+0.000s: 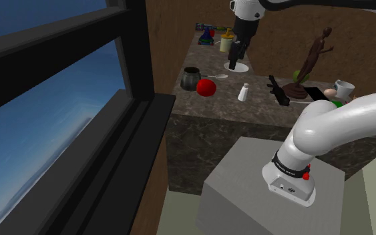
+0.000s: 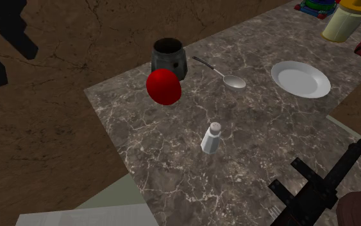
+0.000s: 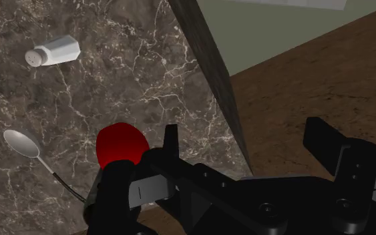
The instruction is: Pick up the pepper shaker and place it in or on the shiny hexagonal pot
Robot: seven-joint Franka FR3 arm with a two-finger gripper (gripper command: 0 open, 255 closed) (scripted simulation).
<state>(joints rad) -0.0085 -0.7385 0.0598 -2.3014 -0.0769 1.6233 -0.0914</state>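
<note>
Over dark marbled worktop (image 2: 256, 122), found black fingers (image 3: 326, 143) apart, empty, well off from white faceted pepper shaker (image 2: 212, 139) standing upright. Risked toppling it on a skewed close, or clipping red ball (image 2: 164, 86) just beside dark shiny hexagonal pot (image 2: 169, 56).

Home interior, kitchen-like corner. Landmark: dark marble counter (image 1: 233, 143). Tableware on counter: white plate (image 2: 301, 78), spoon (image 2: 227, 76), shaker (image 2: 211, 138), dark pot (image 2: 169, 56), white cup (image 1: 344, 88), yellow-capped bottle (image 2: 344, 19). Household ornament too: brown figurine (image 1: 313, 60), at counter end away from pot. Beside counter, pot's side: large dark-framed window (image 1: 46, 120), blue sky outside. Brown wood-grain wall (image 1: 173, 40) behind counter.
</note>
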